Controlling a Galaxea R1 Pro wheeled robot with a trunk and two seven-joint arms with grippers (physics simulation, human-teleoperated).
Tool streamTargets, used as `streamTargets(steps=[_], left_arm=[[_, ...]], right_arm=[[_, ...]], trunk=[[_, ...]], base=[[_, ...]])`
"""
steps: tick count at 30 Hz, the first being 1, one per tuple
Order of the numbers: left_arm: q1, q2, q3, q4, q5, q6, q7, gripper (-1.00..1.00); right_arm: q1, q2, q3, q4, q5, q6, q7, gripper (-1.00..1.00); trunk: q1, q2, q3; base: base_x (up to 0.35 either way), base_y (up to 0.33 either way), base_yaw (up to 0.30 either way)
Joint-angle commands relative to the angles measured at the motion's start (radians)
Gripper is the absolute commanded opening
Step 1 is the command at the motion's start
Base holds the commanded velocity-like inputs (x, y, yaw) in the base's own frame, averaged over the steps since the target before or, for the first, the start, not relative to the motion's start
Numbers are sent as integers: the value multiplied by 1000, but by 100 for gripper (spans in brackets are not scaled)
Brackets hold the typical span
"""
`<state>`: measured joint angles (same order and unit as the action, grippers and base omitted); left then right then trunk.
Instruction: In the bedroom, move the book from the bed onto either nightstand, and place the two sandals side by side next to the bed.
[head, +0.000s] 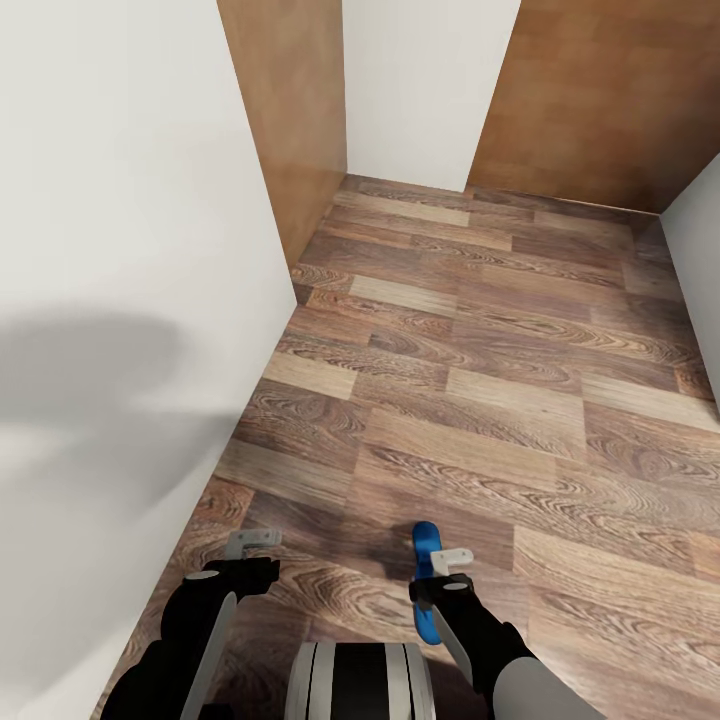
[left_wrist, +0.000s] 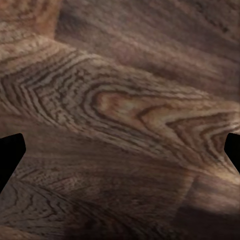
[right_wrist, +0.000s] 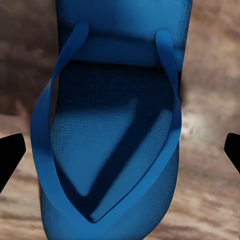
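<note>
One blue sandal (head: 425, 548) lies flat on the wood-plank floor (head: 520, 400), down at about six o'clock in the head view, toe pointing back toward six, partly tucked under the right gripper (head: 452, 562). From the right wrist camera the sandal (right_wrist: 112, 130) sits square between the finger tips, straps up, and those tips are spread wide at the frame's two edges, clear of the sole, so nothing is held. The left gripper (head: 254, 541) hangs over bare planks at seven o'clock, also spread wide, empty.

Now the risks. The sandal is thin and flat on the boards; come down too shallow and the fingers may close on the strap alone, and it could dangle or slip. Come down too hard and the tips jam into the floor. A skewed close could also nudge it sideways out of reach.

Farther out, the white wall (head: 130, 300) runs close along nine o'clock, with brown panels (head: 290, 110) up at eleven and one. The bed, the book and the second sandal aren't in sight here, so there's still driving to do through a tight corridor.
</note>
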<state>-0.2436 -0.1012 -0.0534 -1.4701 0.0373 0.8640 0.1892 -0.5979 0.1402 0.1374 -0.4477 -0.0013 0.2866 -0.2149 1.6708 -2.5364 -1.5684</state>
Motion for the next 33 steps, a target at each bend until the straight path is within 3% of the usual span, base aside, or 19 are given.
streamTargets(steps=[1,18,23,33], left_arm=[[0,0,-1,-1,4,4,6,100],[0,0,-2,-1,2,4,4,100],[0,0,-2,2,1,0,4,100],[0,0,-18,22,0,-23,6,100]], right_arm=[[0,-1,7,-2,0,8,-6,100],[-12,1,7,-1,0,9,-5,100],[-12,1,8,-1,-1,9,-5,100],[-13,3,8,1,-2,9,-5,100]], trunk=[[0,0,-1],[0,0,-1],[2,-1,-20],[2,-1,-20]], base=[[0,0,0],[0,0,0],[0,0,0],[0,0,0]])
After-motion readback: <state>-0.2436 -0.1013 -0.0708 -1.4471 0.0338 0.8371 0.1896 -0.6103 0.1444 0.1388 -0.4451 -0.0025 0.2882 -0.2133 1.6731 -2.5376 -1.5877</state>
